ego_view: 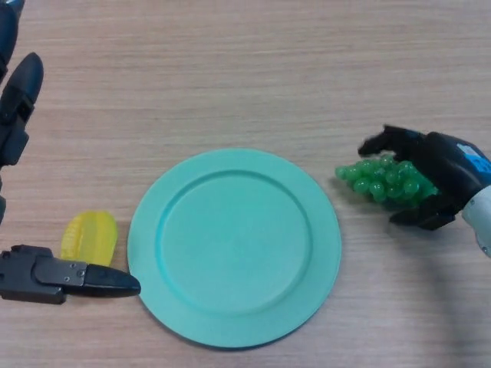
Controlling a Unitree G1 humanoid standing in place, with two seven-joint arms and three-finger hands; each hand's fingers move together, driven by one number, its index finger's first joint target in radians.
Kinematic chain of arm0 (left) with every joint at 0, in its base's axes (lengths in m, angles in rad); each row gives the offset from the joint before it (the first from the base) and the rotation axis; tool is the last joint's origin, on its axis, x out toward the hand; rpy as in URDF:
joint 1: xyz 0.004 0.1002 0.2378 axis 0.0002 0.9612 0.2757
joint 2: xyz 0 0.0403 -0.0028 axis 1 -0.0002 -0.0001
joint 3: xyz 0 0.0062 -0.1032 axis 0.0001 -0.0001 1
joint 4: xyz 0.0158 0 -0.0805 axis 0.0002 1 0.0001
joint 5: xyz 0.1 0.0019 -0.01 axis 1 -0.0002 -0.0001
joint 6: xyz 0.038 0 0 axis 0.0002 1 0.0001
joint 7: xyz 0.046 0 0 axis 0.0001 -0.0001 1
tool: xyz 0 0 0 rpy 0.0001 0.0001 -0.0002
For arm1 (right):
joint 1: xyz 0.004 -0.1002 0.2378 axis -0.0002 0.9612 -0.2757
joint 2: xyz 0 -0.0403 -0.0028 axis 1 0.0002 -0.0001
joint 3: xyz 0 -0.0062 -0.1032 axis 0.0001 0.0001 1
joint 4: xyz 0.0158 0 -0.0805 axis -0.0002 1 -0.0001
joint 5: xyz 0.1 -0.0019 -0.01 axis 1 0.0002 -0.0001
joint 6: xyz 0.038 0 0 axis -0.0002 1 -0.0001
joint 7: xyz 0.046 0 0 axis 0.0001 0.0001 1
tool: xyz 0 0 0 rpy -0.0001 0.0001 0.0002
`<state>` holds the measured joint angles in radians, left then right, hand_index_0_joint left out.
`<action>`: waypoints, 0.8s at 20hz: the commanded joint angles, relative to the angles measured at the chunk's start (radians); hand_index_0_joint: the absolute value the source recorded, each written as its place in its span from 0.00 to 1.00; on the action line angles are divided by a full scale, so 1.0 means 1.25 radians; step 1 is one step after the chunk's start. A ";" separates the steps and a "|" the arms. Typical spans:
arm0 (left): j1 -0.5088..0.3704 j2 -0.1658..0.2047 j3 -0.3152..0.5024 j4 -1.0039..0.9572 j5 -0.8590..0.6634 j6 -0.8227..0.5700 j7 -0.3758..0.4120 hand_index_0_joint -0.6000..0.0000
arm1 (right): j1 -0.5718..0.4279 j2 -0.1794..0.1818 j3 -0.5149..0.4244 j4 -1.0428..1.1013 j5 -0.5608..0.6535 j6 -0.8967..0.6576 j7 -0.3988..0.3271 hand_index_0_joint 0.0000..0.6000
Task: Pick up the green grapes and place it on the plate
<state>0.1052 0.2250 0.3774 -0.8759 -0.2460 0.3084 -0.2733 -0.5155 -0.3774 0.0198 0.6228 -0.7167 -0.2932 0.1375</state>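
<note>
A bunch of green grapes (383,179) lies on the wooden table just right of the round teal plate (234,245). My right hand (437,172) comes in from the right and curls around the grapes, thumb on the near side and fingers on the far side. The grapes' left end pokes out toward the plate rim. My left hand (69,277) is raised above the table at the left, fingers spread, thumb pointing at the plate's left edge and holding nothing.
A yellow corn-like toy (90,238) lies just left of the plate, beside my left hand. The fingers of my left hand show along the left edge. The table is light wood.
</note>
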 commanded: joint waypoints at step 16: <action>-0.018 0.022 0.055 -0.045 -0.020 -0.099 -0.004 1.00 | 0.021 0.107 0.019 -0.732 0.382 0.465 0.149 1.00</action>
<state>0.1033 0.2217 0.3832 -0.8785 -0.2630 0.2938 -0.2752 -0.4339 -0.2309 0.0969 -0.2593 -0.2635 0.3943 0.3378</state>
